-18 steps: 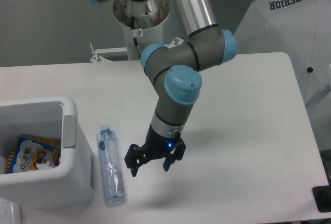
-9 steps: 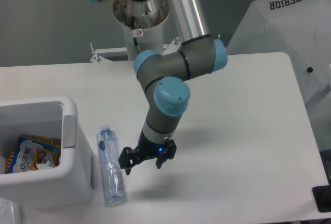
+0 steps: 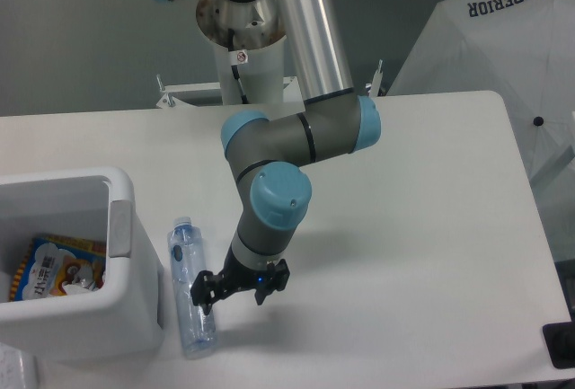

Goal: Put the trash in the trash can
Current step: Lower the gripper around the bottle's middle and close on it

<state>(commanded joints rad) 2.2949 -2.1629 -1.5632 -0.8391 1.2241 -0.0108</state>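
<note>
A clear plastic bottle with a pale blue cap and label lies flat on the white table, cap end away from me, right beside the trash can. The trash can is a white boxy bin at the left edge with a grey strip on its right wall; colourful packaging lies inside it. My gripper hangs just above the table, open, one finger close over the bottle's lower half and the other to the bottle's right. Nothing is held. No crumpled wrapper shows.
The arm's base column stands at the back of the table. A white umbrella printed SUPERIOR leans beyond the right edge. A black object sits at the bottom right corner.
The gripper has moved left and slightly down, from the bare table right of the bottle to where one finger is over the bottle's lower half. The bottle has not moved.
</note>
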